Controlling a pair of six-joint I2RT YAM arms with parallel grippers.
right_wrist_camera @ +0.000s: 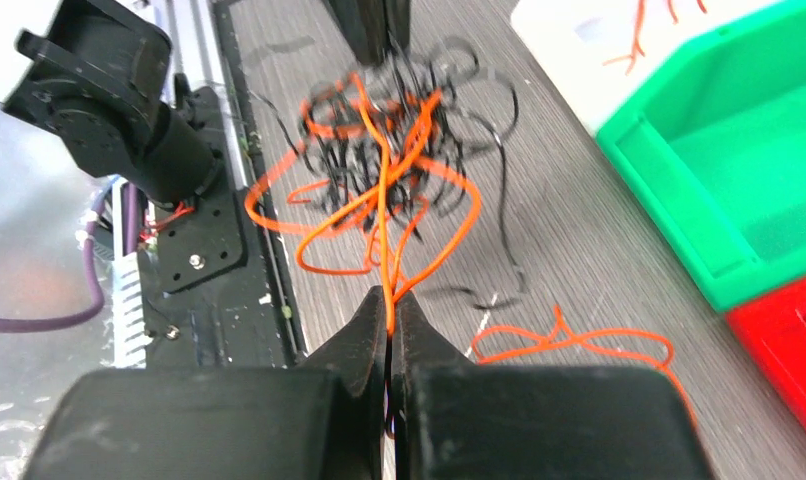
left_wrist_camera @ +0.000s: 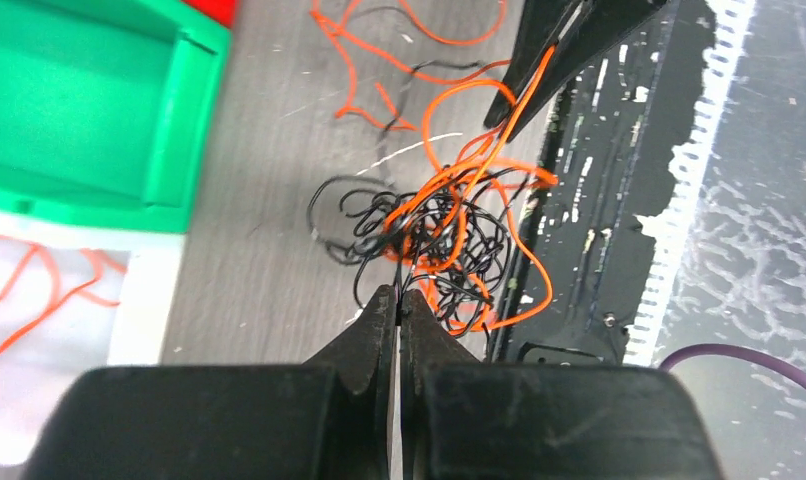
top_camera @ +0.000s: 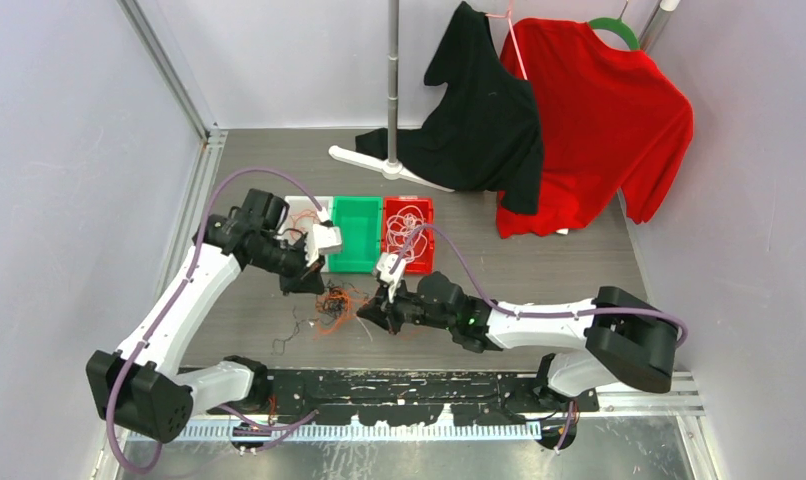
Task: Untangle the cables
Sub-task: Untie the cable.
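**A:** The left claw (left_wrist_camera: pixel 397 300) is being shown pressed together, with a black strand being pinched at its very tip, right where the knot begins.

**B:** And the right claw (right_wrist_camera: pixel 389 305) is being held shut on an orange strand. That strand is being run straight from the tips up into the same knot.

**A:** So the cables (left_wrist_camera: pixel 439 235) are being gripped from two opposite sides. The clump of black and orange is being kept between the claws, close to the near edge of the table (top_camera: pixel 539 270) and left of its middle.

**B:** Is any progress being made out?

**A:** Some, by judgement. An orange loop (right_wrist_camera: pixel 579 345) is being seen lying apart from the clump on the table. Orange strands are being held in the white tray (left_wrist_camera: pixel 144 300). In the top view, pale strands are being carried in the red bin (right_wrist_camera: pixel 789 345).

**B:** Both are being kept beyond the clump, toward the far edge, with the green bin (left_wrist_camera: pixel 79 200) being flanked by them.

**A:** But the bulk is being left undone. Black is being seen wound tightly through orange, and a thin white thread (left_wrist_camera: pixel 409 150) is being glimpsed at the rim of the clump.

**B:** So the job is being judged well short of finished?

**A:** Yes. A pull in opposite directions is apparently being set up, and the core of the knot is being left to work through.
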